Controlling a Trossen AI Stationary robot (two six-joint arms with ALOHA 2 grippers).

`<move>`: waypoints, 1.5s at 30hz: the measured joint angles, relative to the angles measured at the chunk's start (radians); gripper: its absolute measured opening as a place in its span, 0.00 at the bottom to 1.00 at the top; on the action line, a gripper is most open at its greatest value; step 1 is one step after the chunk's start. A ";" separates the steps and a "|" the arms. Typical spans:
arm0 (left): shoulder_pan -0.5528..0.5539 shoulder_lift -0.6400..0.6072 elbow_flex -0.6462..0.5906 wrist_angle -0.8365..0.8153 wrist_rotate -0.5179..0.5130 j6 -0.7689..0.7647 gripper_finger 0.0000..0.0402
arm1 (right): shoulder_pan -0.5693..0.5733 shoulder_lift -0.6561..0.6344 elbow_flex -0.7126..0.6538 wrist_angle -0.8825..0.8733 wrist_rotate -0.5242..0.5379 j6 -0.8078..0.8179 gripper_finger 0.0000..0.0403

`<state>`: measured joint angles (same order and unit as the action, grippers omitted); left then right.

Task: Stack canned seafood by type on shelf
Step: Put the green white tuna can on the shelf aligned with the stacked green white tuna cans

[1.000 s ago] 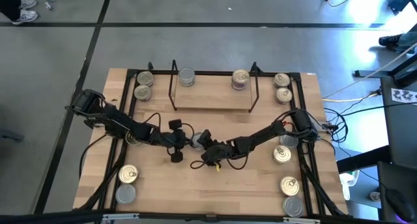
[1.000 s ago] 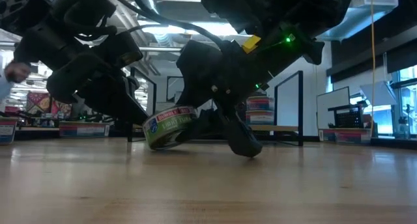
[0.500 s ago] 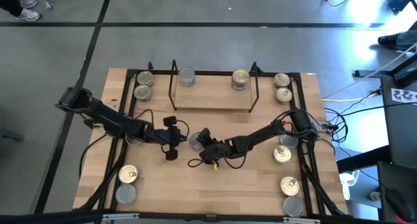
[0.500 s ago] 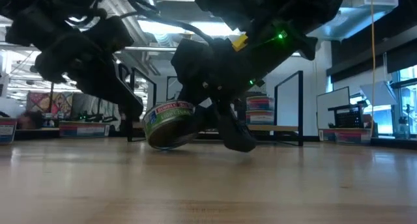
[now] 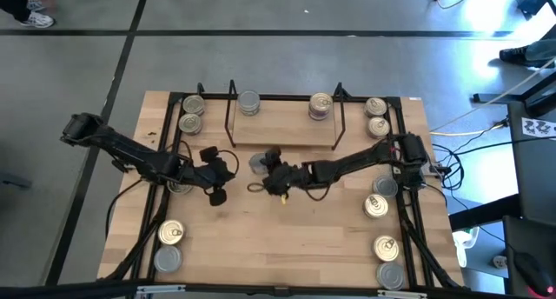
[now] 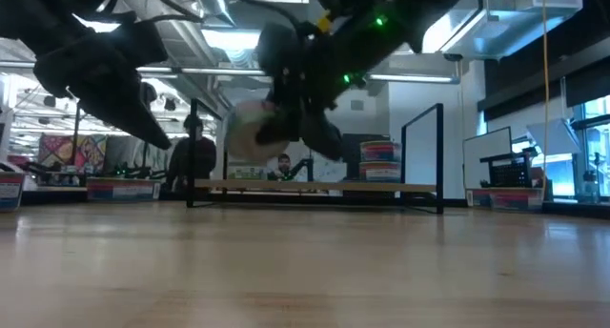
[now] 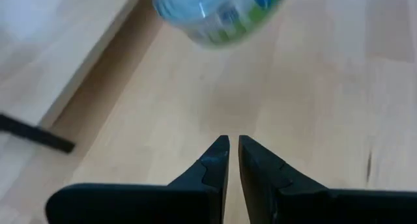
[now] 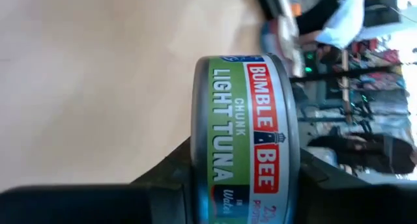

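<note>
My right gripper (image 5: 265, 170) is shut on a round tin (image 8: 244, 139) with a green, red and white tuna label and a silver top (image 5: 258, 162). It holds the tin above the table, just in front of the shelf (image 5: 282, 129), a low black wire rack with a light board. One tin (image 5: 249, 103) stands on the left of the board and a short stack (image 5: 320, 106) on its right. My left gripper (image 7: 233, 149) is shut and touches nothing. It hovers left of the held tin (image 7: 218, 12) in the high view (image 5: 215, 176). My right gripper pinches the tin between its two fingers (image 8: 169, 175), one on each flat end, with the labelled wall (image 8: 244, 120) facing the wrist camera. It comes roughly level from the table's right. The tin is lifted clear of the table (image 6: 250, 133).
Pairs of tins stand at the far left (image 5: 191, 114), far right (image 5: 376, 116), right (image 5: 379, 197), near right (image 5: 387, 260) and near left (image 5: 169, 247). One more tin (image 5: 180, 187) sits under the left arm. Bare wood lies in front of the shelf (image 5: 287, 229).
The right gripper has lifted the tin, which leaned on the table with one edge raised, fully clear and carried it up and toward the far edge, close to the shelf. The left gripper has drawn back toward the table's left and risen.
</note>
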<state>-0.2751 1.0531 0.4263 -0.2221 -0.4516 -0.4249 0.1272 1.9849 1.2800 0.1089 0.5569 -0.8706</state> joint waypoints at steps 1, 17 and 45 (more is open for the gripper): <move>0.000 -0.011 0.000 -0.022 -0.005 -0.017 0.08 | -0.015 -0.002 0.009 0.007 -0.001 0.000 0.34; -0.002 -0.013 0.001 -0.035 -0.012 -0.002 0.08 | -0.280 0.027 0.069 0.164 -0.287 0.288 0.35; -0.002 -0.013 0.001 -0.086 -0.012 0.012 0.08 | -0.312 0.306 0.364 0.077 -0.201 0.149 0.40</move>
<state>-0.2771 1.0397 0.4271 -0.3080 -0.4641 -0.4133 -0.1848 2.2905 1.6440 0.1861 0.3561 -0.7215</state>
